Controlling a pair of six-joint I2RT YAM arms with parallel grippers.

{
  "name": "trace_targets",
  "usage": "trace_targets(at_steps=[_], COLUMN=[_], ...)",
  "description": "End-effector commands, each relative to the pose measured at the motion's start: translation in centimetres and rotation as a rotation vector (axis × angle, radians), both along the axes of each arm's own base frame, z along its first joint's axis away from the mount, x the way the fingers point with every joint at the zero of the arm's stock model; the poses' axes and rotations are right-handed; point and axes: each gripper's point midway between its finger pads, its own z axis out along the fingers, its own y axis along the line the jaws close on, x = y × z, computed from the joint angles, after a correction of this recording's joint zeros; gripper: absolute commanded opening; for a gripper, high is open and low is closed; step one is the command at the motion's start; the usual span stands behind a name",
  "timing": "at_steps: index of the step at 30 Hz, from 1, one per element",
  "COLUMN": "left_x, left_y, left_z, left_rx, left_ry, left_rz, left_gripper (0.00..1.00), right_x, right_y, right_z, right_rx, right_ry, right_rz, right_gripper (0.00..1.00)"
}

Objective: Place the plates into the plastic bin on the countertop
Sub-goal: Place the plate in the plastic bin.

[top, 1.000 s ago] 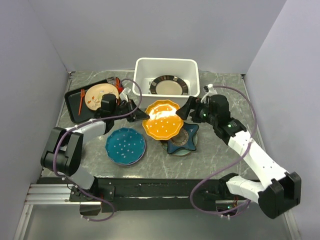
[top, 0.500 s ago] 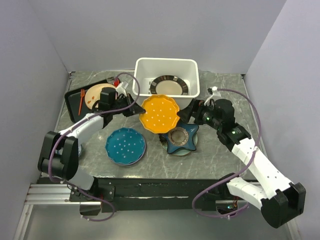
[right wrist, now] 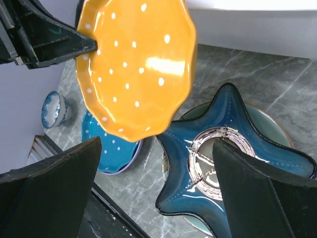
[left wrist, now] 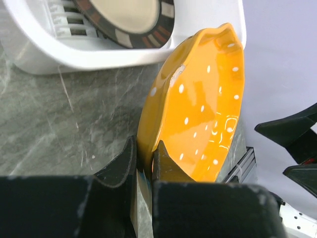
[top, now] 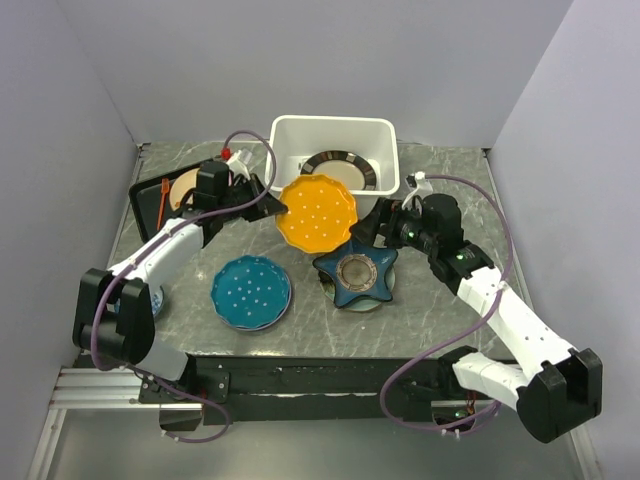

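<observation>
The left gripper [left wrist: 143, 158] is closed tightly on the lower rim of one orange plate [top: 317, 213] with white dots, and holds it tilted in the air just before the plastic bin [top: 335, 121]; one dark-rimmed plate [top: 345, 166] lies flat inside this bin; on the countertop [top: 440, 300] I count four more plates: one cream plate on the black tray, one blue dotted plate [top: 250, 291] alone, and one navy star plate [top: 355, 275] stacked on one pale green plate [right wrist: 270, 124]; the right gripper [right wrist: 157, 146] is spread wide, holding nothing, above the star plate.
</observation>
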Motion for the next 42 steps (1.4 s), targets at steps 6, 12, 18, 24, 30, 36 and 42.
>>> trace_targets(at_steps=[6, 12, 18, 24, 30, 36, 42], left_x=[3.4, 4.7, 5.9, 6.8, 8.4, 9.9, 10.8], left_y=[-2.5, -3.3, -3.5, -3.7, -3.8, -3.9, -3.9], left_z=[8.1, 8.9, 10.0, 11.1, 12.0, 12.6, 12.9], left_rx=[-0.138, -0.161, -0.159, -0.151, -0.136, -0.121, -0.126], left_ry=[-0.204, -0.221, -0.239, -0.261, -0.285, -0.293, -0.297], left_rz=[-0.066, -0.081, -0.074, -0.074, -0.055, -0.039, -0.020], left_gripper=[0.01, 0.01, 0.01, 0.01, 0.01, 0.01, 0.01], right_x=[-1.2, -2.2, -3.0, -3.2, -3.0, -2.5, -2.2], right_y=[-1.4, -2.7, -3.3, -3.2, -2.7, -2.1, -1.1], right_z=[-0.3, -0.7, -1.3, -1.6, -2.0, -2.0, -2.2], right_rx=[0.003, -0.018, -0.029, -0.025, -0.030, -0.044, -0.035], right_ry=[-0.032, -0.031, -0.023, -0.019, -0.010, -0.010, 0.005], right_rz=[-0.035, -0.078, -0.092, -0.084, -0.055, -0.016, 0.040], right_gripper=[1.00, 1.00, 1.00, 1.00, 1.00, 1.00, 1.00])
